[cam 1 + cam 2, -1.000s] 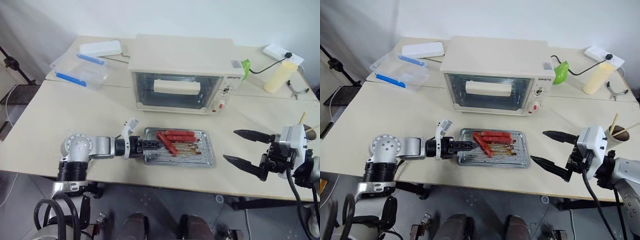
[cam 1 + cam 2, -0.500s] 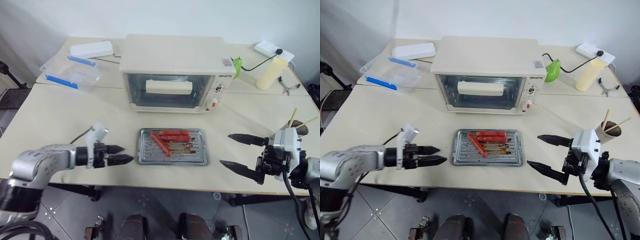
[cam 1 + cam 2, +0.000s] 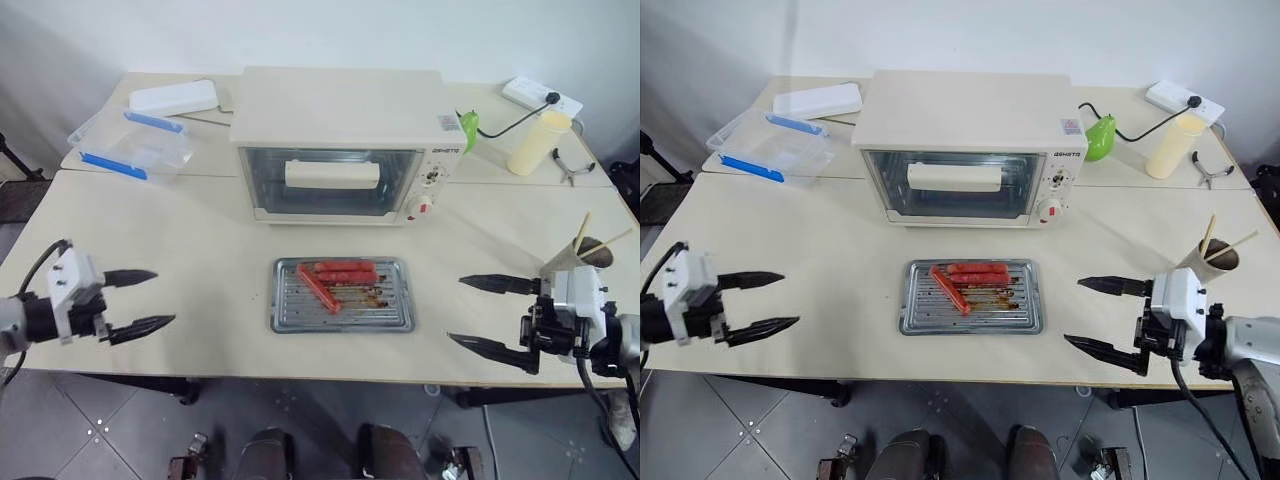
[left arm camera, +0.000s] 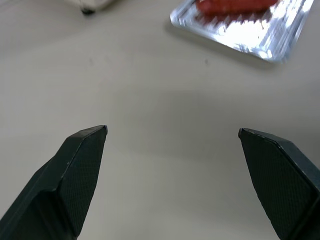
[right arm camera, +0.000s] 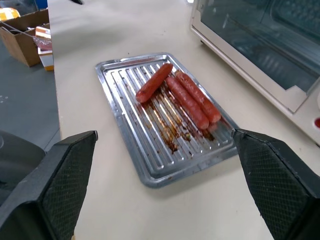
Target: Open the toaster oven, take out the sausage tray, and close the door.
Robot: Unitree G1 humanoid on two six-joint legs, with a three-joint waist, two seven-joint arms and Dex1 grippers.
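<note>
**Silver tray out, oven closed**

Silver tray [image 3: 343,296] with sausages lies on the table [image 3: 200,230], near side of the oven [image 3: 340,145], whose door [image 3: 330,181] is closed. Left gripper [image 3: 140,300] and right gripper [image 3: 487,315] flank it well apart, both spread, empty.

The sausage tray [image 3: 343,296] lies on the table [image 3: 200,250] before the toaster oven [image 3: 340,145]. My left gripper [image 3: 140,300] hangs left of it, my right gripper [image 3: 485,313] right.

Toaster oven [image 3: 335,140]: cream-white, red dot. Sausage tray [image 3: 342,296]: silver, ridged, red-orange sausages. Counter [image 3: 200,260]: beige. Box [image 3: 130,145] left of oven: clear, blue clips.
</note>
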